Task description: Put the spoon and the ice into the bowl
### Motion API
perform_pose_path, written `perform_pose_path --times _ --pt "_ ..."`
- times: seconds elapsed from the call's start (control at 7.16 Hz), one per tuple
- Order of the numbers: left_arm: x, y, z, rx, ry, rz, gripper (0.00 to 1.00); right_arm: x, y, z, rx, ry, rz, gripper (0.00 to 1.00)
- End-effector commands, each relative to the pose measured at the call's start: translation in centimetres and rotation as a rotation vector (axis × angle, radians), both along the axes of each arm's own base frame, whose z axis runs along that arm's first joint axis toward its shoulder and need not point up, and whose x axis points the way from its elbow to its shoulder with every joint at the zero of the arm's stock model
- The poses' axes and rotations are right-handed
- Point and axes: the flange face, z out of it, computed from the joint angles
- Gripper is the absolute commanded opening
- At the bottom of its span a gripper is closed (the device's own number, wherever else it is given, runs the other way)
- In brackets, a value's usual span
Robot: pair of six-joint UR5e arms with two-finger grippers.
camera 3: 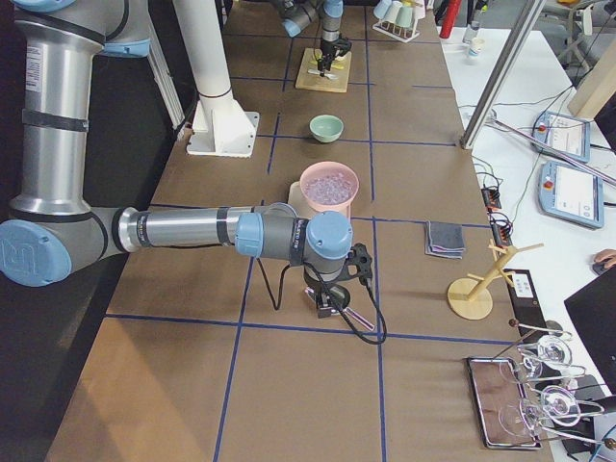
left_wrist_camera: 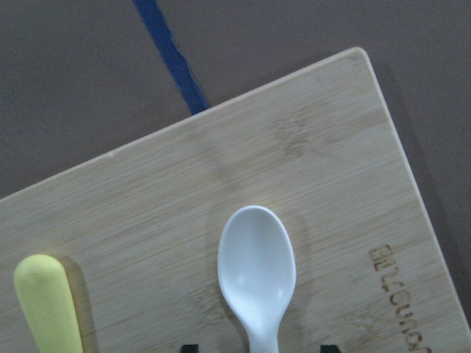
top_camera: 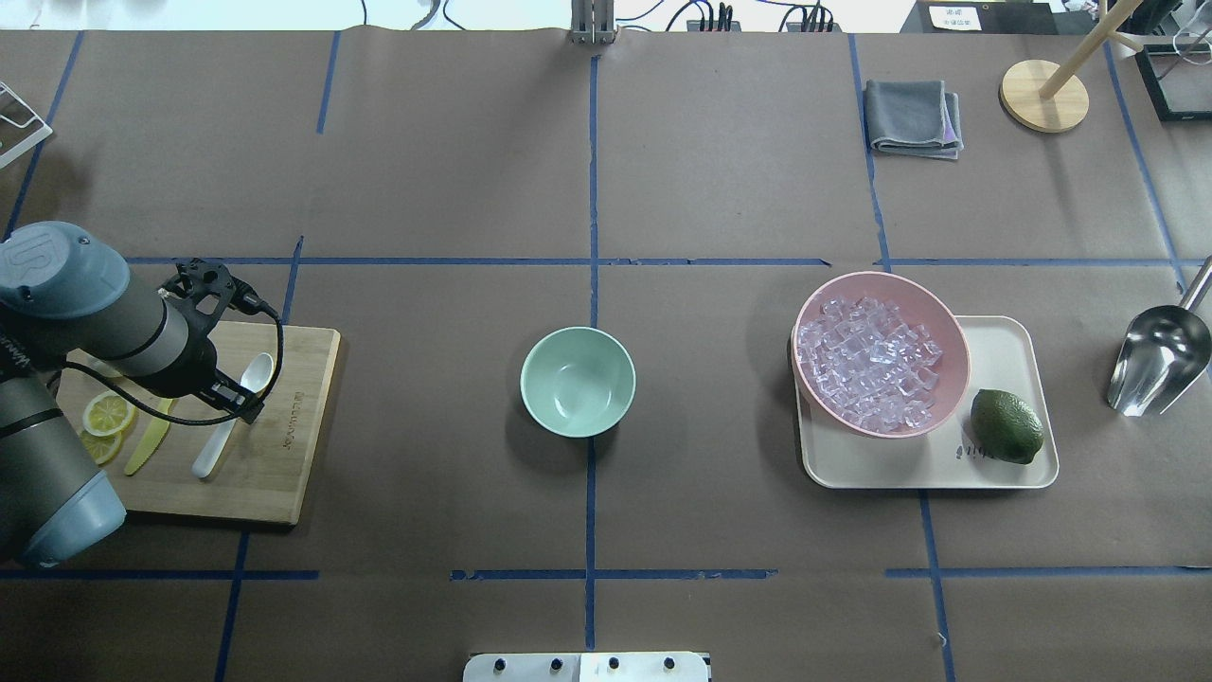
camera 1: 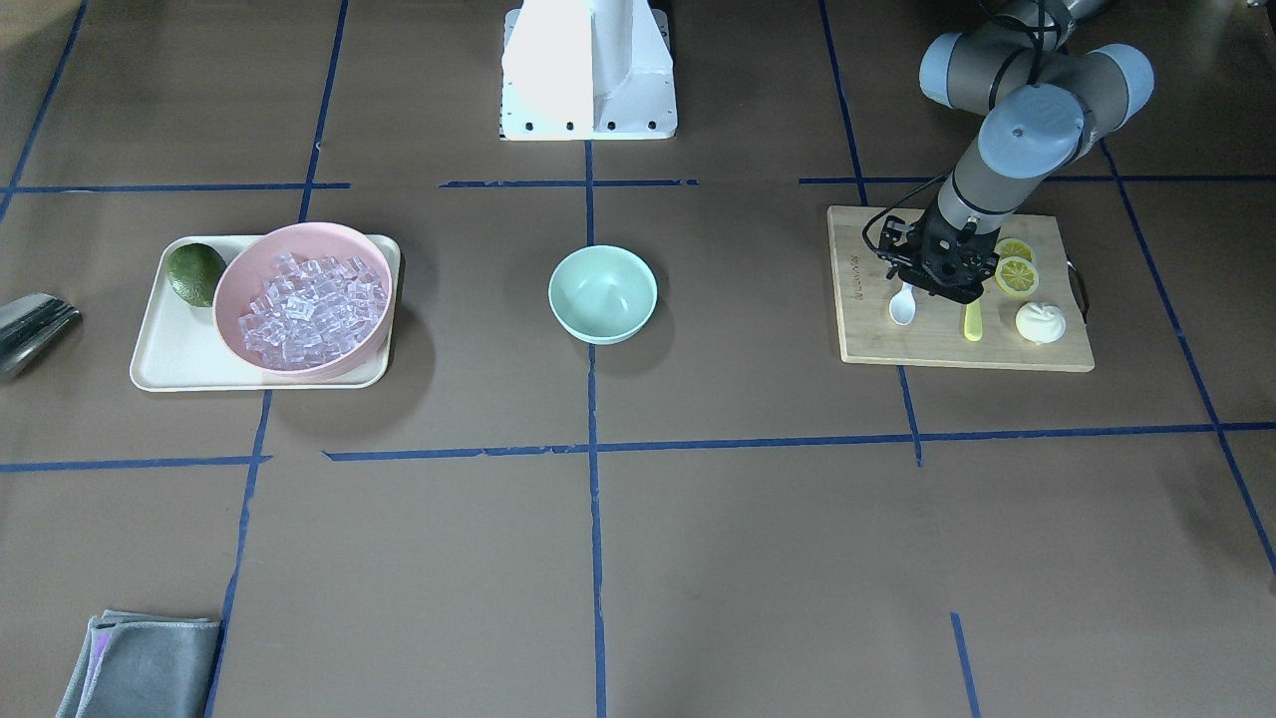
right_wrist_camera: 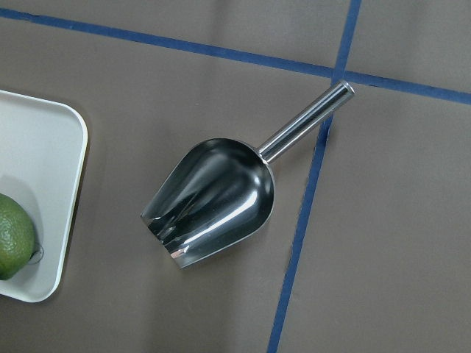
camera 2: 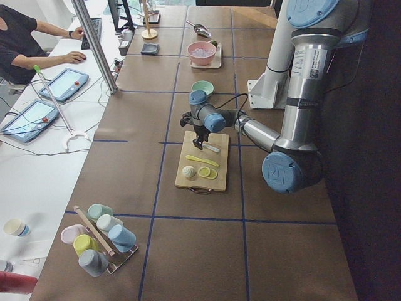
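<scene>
The white spoon [camera 1: 902, 304] lies on the wooden cutting board [camera 1: 867, 334]; it also shows in the overhead view [top_camera: 232, 417] and the left wrist view [left_wrist_camera: 257, 265]. My left gripper [camera 1: 937, 291] is low over the board, open, with its fingertips [left_wrist_camera: 190, 348] on either side of the spoon's handle. The mint-green bowl [top_camera: 578, 381] stands empty at the table's middle. Ice cubes [top_camera: 876, 369] fill the pink bowl [top_camera: 956, 332]. My right gripper [camera 3: 332, 303] shows only in the exterior right view, above the table; I cannot tell whether it is open.
A yellow-green knife [top_camera: 147, 440], lemon slices [top_camera: 106, 415] and a white lump [camera 1: 1040, 321] share the board. The pink bowl and a lime [top_camera: 1007, 426] sit on a cream tray [top_camera: 1004, 341]. A metal scoop [right_wrist_camera: 213, 198] lies beside the tray. A grey cloth [top_camera: 914, 116] lies at the far right.
</scene>
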Motion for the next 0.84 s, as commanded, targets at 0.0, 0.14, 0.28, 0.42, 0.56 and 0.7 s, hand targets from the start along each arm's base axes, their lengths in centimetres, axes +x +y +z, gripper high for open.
perform_pose_path --times 0.0,0.14,0.28,0.42,0.56,0.7 --pt "0.21 -0.05 0.43 -0.008 -0.005 0.002 0.63 -0.06 -0.01 0.01 0.000 0.000 -0.001 1.00" --pt "0.16 -0.08 0.42 -0.011 -0.004 0.001 0.49 -0.06 -0.01 0.01 0.000 0.000 -0.002 1.00" --pt "0.17 -0.10 0.50 -0.011 -0.006 0.000 0.36 -0.06 -0.01 0.01 0.000 0.000 -0.002 1.00" --pt "0.16 -0.08 0.44 -0.013 -0.005 -0.001 0.26 -0.06 -0.01 0.01 0.000 0.000 -0.002 1.00" --pt "0.17 -0.07 0.43 -0.014 -0.004 0.000 0.11 -0.06 -0.01 0.01 -0.001 0.000 -0.001 1.00" --pt "0.22 0.01 0.37 -0.020 -0.004 -0.003 0.02 -0.06 -0.01 0.01 -0.001 0.000 -0.001 1.00"
